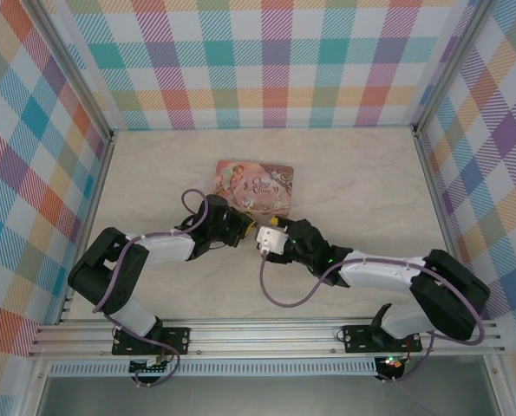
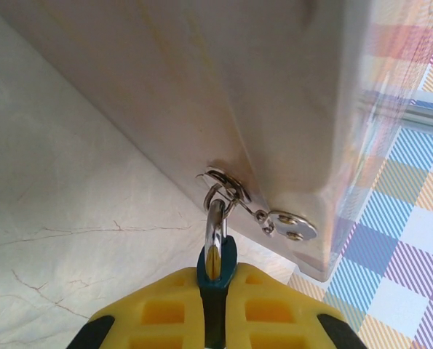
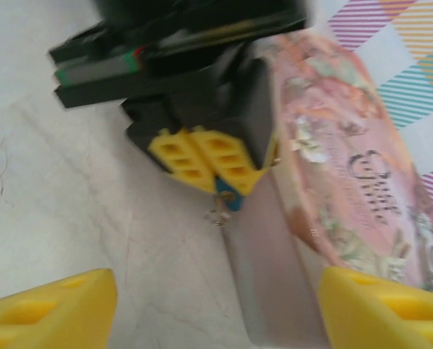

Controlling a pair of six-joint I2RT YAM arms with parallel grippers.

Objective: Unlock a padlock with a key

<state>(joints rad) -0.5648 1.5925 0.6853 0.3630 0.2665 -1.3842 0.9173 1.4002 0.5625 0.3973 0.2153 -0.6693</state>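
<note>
The padlock [image 2: 217,267] has a teal body, and my left gripper [image 2: 216,291] is shut on it. Its silvery shackle [image 2: 215,227] runs through a small ring on the hasp of the pink tin [image 2: 245,94]. In the right wrist view the left gripper's yellow fingers [image 3: 201,163] pinch the padlock [image 3: 228,201] beside the tin [image 3: 347,182]. My right gripper [image 3: 216,305] stands wide open just short of it, with nothing between its fingers. From above, both grippers [image 1: 240,227] [image 1: 259,232] meet at the tin's near edge [image 1: 256,186]. I cannot make out the key.
The tin lies on a pale marbled table [image 1: 353,182] enclosed by chequered walls [image 1: 275,61]. A metal rail [image 1: 266,334] runs along the near edge. Free tabletop lies to the left and right of the tin.
</note>
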